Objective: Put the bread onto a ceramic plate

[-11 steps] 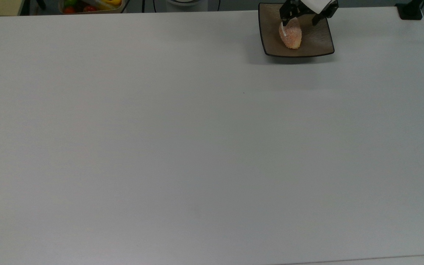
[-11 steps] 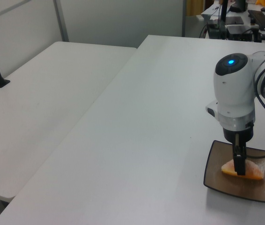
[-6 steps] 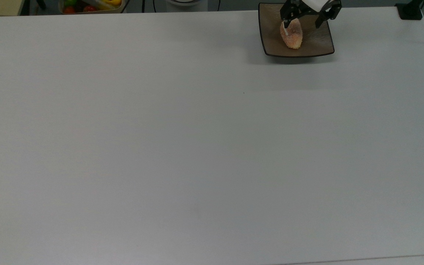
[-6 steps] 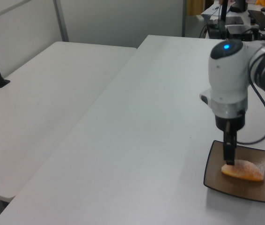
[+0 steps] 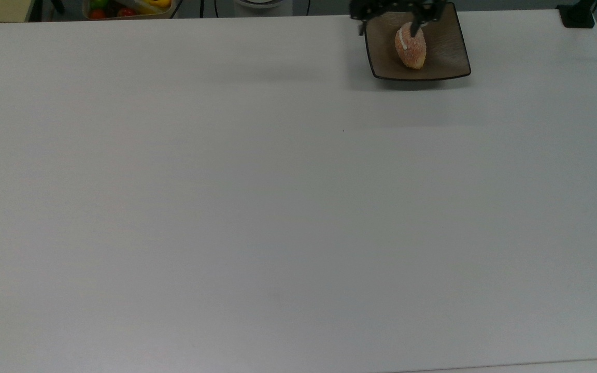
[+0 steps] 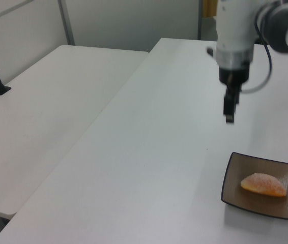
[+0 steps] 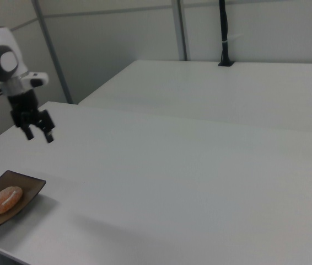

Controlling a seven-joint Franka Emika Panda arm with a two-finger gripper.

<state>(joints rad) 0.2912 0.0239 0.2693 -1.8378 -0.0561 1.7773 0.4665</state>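
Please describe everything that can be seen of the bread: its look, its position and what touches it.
The bread is a small oval bun with an orange-tan, speckled, crumbly surface and a short white stripe near one end. It lies flat near the middle of the square brown ceramic plate, resting on nothing else. The gripper, open, hangs in the air apart from it.

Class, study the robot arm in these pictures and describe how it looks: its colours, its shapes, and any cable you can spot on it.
The arm has smooth, rounded white casings with a grey joint section. In the right view a round dark grey cap sits on a white joint. A thin dark cable loops beside the wrist. The gripper is black, with two short, narrow fingers below a black mount.
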